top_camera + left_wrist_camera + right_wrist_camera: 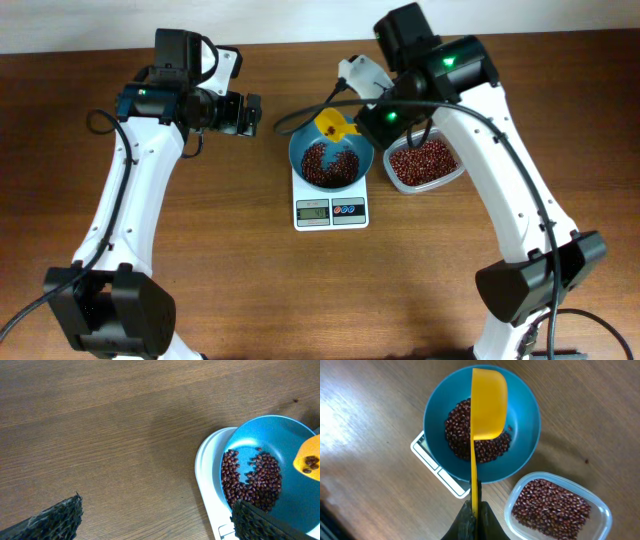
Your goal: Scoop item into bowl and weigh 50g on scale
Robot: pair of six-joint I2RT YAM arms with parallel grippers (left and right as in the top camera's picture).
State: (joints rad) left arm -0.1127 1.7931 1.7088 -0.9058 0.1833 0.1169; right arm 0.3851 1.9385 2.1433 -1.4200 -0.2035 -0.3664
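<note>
Between the closed jaws of the right gripper (474, 509) sits the thin handle of a yellow scoop (489, 405). Its cup hangs over the teal-blue bowl (432, 415), and the left wrist view shows a few red-brown beans (311, 461) lying in the cup. A loose heap of the same beans covers the bowl's bottom. The bowl stands on the white digital scale (331, 211), whose display is too small to read. Just beside the scale, on the right arm's side, lies a clear plastic container (600, 505) holding more beans. The left gripper (157, 505) hangs with its jaws wide apart, holding nothing, over the wooden table (100, 435) near the scale's left edge.
</note>
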